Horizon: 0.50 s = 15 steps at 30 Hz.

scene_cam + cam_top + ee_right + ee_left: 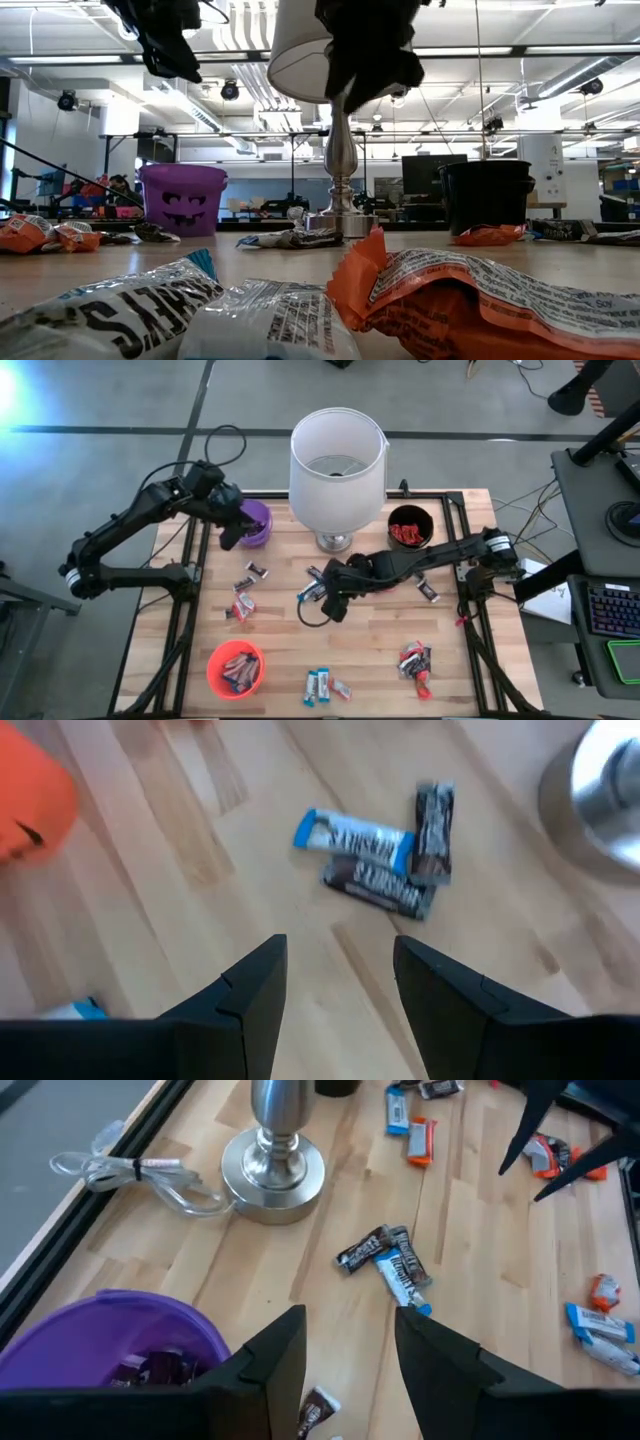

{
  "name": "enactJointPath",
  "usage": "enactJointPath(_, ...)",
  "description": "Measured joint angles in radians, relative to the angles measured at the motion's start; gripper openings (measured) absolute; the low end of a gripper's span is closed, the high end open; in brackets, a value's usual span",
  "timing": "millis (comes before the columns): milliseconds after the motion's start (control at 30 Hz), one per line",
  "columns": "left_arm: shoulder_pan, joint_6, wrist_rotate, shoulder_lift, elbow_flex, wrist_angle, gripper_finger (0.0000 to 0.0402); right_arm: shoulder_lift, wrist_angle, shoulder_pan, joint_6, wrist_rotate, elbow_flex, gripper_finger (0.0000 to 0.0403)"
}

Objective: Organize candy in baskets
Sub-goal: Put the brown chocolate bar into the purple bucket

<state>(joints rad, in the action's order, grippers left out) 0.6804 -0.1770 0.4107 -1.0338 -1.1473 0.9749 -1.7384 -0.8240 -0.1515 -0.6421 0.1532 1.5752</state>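
While sorting by wrapper colour, best to bring one bar at a time squarely over its matching bowl. Purple basket (257, 523) at the table's back left, beside the lampshade (337, 467). Left gripper (232, 532) at its rim, fingers apart, holding nothing. Right gripper (335, 975) above the small candy cluster (385, 855), open, empty.

The dark left arm reaches toward the far left of the surface, its left claw (345, 1350) empty with fingers parted. The dark right arm stretches leftward to the centre, its right claw (335, 985) likewise spread and empty.
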Motion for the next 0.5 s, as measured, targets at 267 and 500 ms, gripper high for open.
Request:
enactJointPath(267,0.000,-0.021,0.000,0.015,0.000,-0.001,0.0136,0.001,0.038,0.002,0.079,-0.025,-0.076,0.0176)
enactJointPath(500,0.000,-0.012,0.000,0.015,0.000,-0.004,0.0137,0.001,0.193,0.047,0.181,-0.102,-0.169,0.0176)
